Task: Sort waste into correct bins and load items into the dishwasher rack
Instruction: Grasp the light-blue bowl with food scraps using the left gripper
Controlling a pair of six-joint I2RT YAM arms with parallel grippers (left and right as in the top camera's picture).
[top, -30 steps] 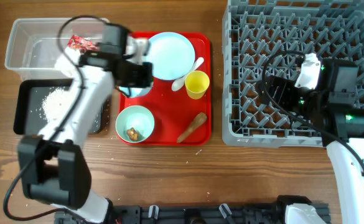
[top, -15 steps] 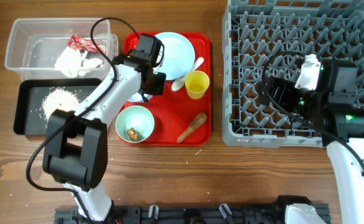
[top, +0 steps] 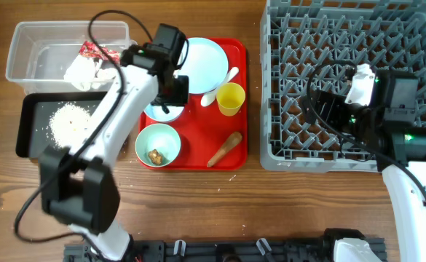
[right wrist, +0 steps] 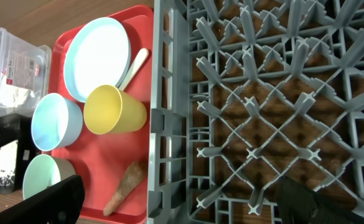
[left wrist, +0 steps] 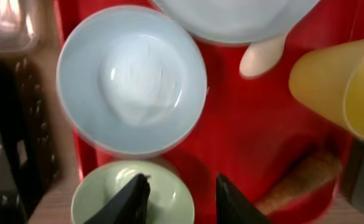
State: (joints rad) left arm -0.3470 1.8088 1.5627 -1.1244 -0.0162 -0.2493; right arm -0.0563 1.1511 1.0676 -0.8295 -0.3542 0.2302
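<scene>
The wooden table (top: 198, 211) carries four items directly. At far left stands the clear tub (top: 23, 44). The black tray (top: 23, 124) lies just beside it, on its near side. The red serving tray (top: 198, 138) lies at centre. The dishwasher rack (top: 271, 109) occupies the right side, apart from the red serving tray.

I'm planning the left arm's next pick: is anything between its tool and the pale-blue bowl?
Nothing visible does. The left tool hangs open above the red tray, and the pale-blue bowl lies empty and uncovered just ahead of it.
</scene>
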